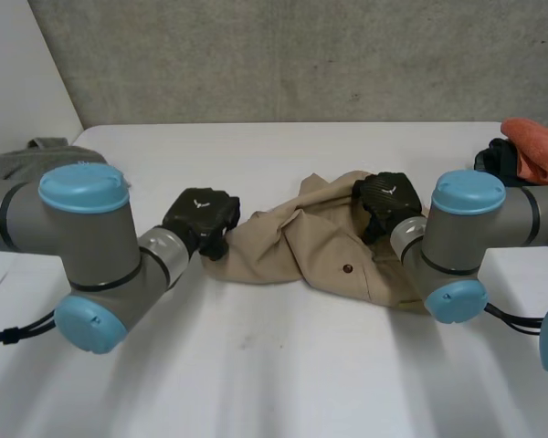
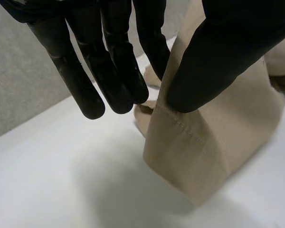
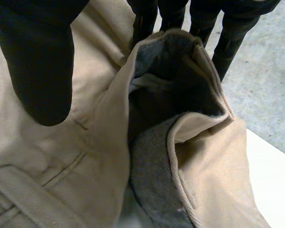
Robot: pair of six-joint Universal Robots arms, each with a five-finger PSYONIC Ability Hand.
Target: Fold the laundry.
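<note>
Tan and crumpled, the garment (image 1: 301,242) lies in the middle of the white counter (image 1: 256,365), between the two arms. The left robot hand (image 1: 199,217) is at its left edge, with the thumb (image 2: 218,57) pinching a stitched hem against one finger while the other fingers (image 2: 85,71) hang straight. The right robot hand (image 1: 388,201) is on the garment's far right part. It is open around a thick, grey-lined fold, the thumb (image 3: 38,61) well apart from the fingers (image 3: 232,33), whose tips are hidden behind the fold. A grey cloth (image 1: 36,155) lies far left, and an orange cloth (image 1: 537,146) is cut off far right.
</note>
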